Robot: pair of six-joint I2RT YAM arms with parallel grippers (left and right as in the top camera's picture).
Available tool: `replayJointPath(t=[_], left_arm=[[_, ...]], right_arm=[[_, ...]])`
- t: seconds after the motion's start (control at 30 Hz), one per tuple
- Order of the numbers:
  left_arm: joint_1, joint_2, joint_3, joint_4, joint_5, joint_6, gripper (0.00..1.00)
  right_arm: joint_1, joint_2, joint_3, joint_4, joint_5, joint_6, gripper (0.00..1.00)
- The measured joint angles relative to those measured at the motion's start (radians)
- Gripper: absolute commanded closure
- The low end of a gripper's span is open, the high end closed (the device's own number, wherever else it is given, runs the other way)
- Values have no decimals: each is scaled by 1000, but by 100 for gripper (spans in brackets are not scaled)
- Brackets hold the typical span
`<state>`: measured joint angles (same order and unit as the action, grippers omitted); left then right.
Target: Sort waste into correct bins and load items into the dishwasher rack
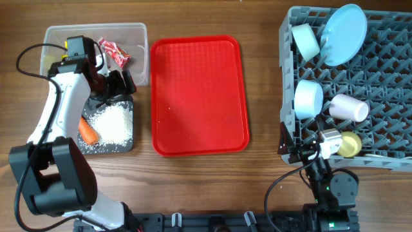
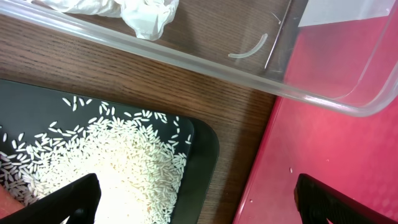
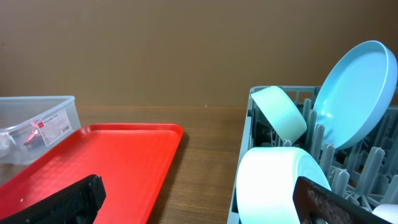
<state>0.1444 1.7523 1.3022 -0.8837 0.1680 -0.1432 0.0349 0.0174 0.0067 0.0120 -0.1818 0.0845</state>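
Two grippers are seen, the left gripper [image 2: 205,202] and the right gripper [image 3: 205,208], each with its fingers spread wide and nothing held between them. Ahead and to the right of the right gripper's fingers stands the grey rack [image 1: 386,84], loaded with dishes. The red tray [image 1: 199,96] is laid between the two grippers and is seen past one finger of each. Just ahead of the left gripper's fingers the clear tub [image 2: 323,93] is placed, and the black tray [image 2: 205,149] is set beneath its other finger. In the rack, a blue plate [image 3: 357,93] is propped on edge. A first bowl [image 3: 281,112] is beside it, and a second bowl [image 3: 280,180] is nearest the right finger. A pink cup [image 1: 349,108] and a yellow cup [image 1: 351,145] are lodged close by. On the black tray, a carrot [image 1: 88,131] is laid beside spread rice [image 2: 124,162]. A red wrapper [image 1: 114,53] and white tissue [image 2: 146,15] are kept in the tub.
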Motion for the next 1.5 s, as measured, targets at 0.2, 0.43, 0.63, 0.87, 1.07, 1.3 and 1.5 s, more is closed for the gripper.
replayJointPath(t=[0.2,0.43,0.63,0.87,1.07,1.3,1.5], left_arm=[[0,0,0,0,0,0,0],[0,-48,-6,0,0,0,0],[0,-362,-7,0,0,0,0],[0,-608,-7,0,-1,0,0],[-62,-755,-10,-19,-15,0,0],[-119,-1025,-425,474,-2,1,0],[-119,-1250,-924,897,59,0,0]], right_arm=[[0,0,0,0,0,0,0],[0,0,0,0,0,0,0],[0,0,0,0,0,0,0],[0,0,0,0,0,0,0],[0,0,0,0,0,0,0],[0,-2,0,0,0,0,0],[0,-2,0,0,1,0,0]])
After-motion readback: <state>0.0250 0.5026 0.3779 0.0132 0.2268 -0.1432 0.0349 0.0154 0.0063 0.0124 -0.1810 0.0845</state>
